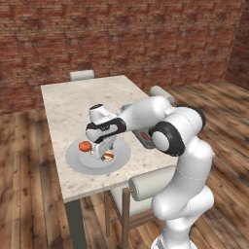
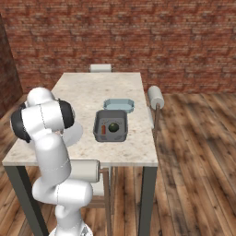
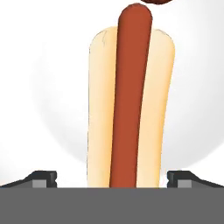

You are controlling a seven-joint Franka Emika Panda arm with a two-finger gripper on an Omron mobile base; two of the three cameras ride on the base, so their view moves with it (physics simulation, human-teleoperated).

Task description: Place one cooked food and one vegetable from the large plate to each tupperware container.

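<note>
The hot dog [image 3: 129, 100] in its pale bun lies on the large plate [image 3: 52, 109], running away from the hand. My gripper [image 3: 113, 179] is open, one fingertip [image 3: 43, 177] on each side of the bun's near end, with gaps to it. From the left base view the gripper [image 1: 104, 150] hangs low over the large plate [image 1: 78, 163], above the hot dog [image 1: 108, 156], and the red-orange tomato [image 1: 84, 146] sits just left. The dark-grey tupperware container [image 2: 111, 125] holds a dark green ball [image 2: 113, 127] and a red-brown sausage [image 2: 103, 130]. Behind it stands the light-blue container [image 2: 119, 105].
The marble table [image 1: 73, 102] has chairs at its far end [image 1: 81, 75], its right side [image 1: 162, 92] and its near edge [image 1: 151, 182]. My own arm [image 2: 46, 124] hides the plate in the right base view. A brick wall stands behind.
</note>
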